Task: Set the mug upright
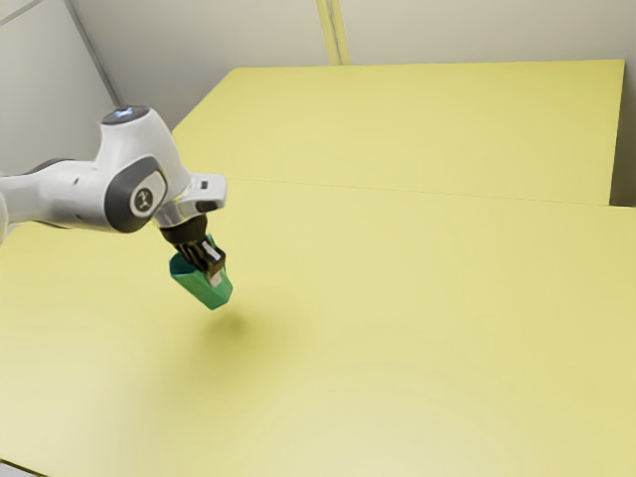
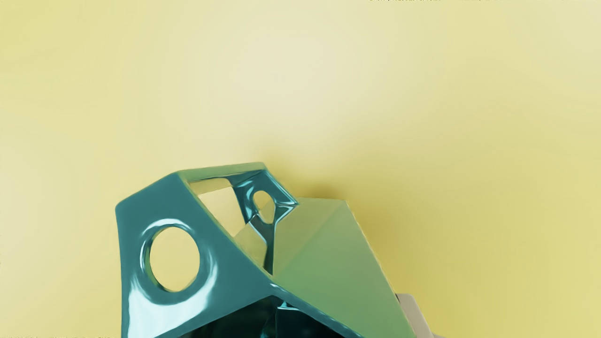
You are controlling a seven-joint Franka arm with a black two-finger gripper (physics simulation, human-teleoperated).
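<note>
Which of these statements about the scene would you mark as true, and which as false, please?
1. The gripper is holding the mug. True.
2. The mug stands upright on the table. False: it is tilted, held above the table.
3. The mug's base points down toward the exterior view's right. True.
4. The arm comes in from the exterior view's right. False: the arm comes in from that view's left.
5. A shadow lies on the table near the mug. True.
6. The mug is red. False: it is green.
</note>
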